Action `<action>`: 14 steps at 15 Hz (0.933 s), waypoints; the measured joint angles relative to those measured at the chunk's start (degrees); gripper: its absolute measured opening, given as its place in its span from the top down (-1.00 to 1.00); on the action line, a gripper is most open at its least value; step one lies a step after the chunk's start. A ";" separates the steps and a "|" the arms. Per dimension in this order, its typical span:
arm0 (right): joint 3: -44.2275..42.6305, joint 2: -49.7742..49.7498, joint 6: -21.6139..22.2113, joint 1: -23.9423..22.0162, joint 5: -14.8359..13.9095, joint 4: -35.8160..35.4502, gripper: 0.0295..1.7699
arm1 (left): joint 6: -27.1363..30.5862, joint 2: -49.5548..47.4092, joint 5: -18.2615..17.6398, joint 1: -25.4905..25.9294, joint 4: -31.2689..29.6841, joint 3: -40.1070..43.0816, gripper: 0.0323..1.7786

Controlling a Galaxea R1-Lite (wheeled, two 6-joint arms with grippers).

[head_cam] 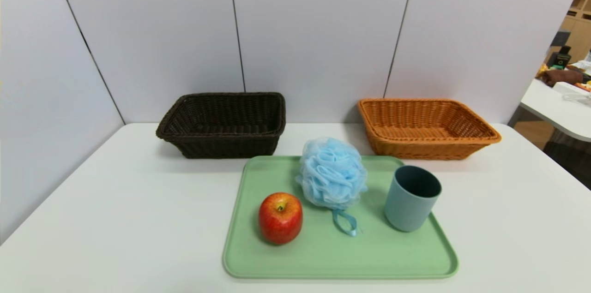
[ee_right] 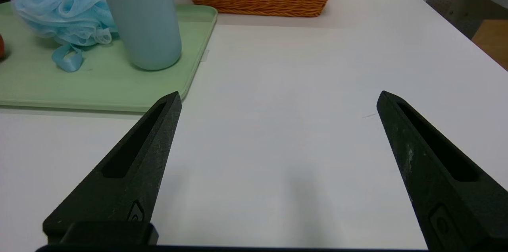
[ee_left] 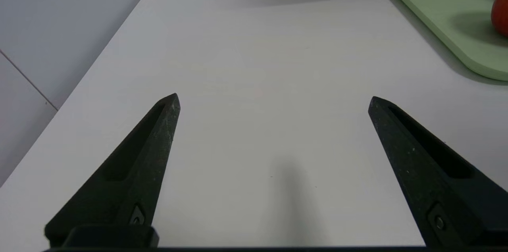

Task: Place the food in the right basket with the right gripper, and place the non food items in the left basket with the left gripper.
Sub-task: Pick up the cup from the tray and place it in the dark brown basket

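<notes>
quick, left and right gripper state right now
left gripper: open, holding nothing, over bare table.
right gripper: open, holding nothing, over bare table.

A white table fills the foreground, its top smooth and matte, its far edge running up against pale grey wall panels split by thin dark seams. Sitting square in the middle of the table is a light green tray, rectangular with rounded corners and a low raised rim, lying flat near the front edge. Off to the far right there is a second white table, well apart from the first, carrying some cluttered things too small to make out. Behind that stands wooden shelving, and a strip of wooden floor shows below.
</notes>
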 joint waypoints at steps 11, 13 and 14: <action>-0.22 0.00 -0.30 0.00 -0.50 0.09 -0.92 | 0.60 0.00 -0.07 0.00 0.05 -0.07 -0.90; -2.78 0.00 -0.26 0.00 -0.11 1.95 -0.92 | 0.35 0.00 -0.24 0.00 0.27 -1.16 -0.90; -4.51 0.00 -0.26 0.00 0.07 4.24 -0.92 | 0.30 0.02 -0.27 0.00 0.69 -2.29 -0.90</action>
